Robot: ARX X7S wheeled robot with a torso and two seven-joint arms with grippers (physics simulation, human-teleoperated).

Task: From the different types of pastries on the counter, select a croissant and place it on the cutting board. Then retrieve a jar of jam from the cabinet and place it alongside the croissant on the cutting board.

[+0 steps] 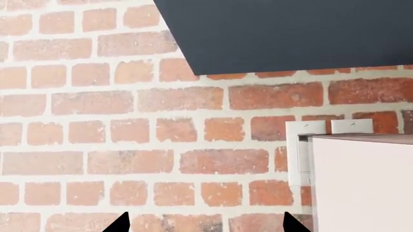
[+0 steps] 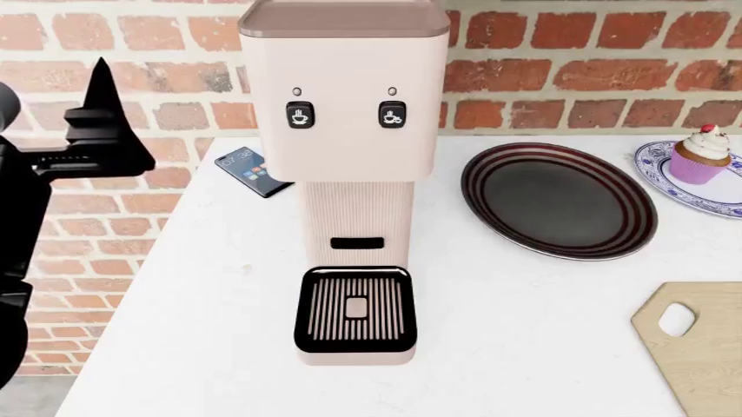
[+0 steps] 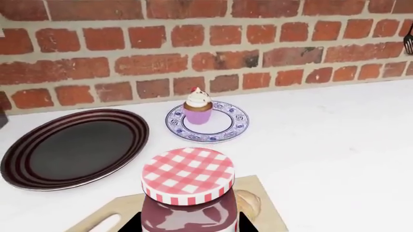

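While the right gripper (image 3: 188, 227) clasps a jam jar (image 3: 188, 198) over the board (image 3: 268, 212), the croissant (image 3: 247, 203) lies on that board just behind the jar. Beyond sit a dark plate (image 3: 74, 147) and a cupcake (image 3: 197, 107) on its saucer (image 3: 226, 126). Raised beside the coffee machine (image 2: 347, 174), the left gripper (image 1: 205, 223) faces brick, tips spread apart, holding nothing.
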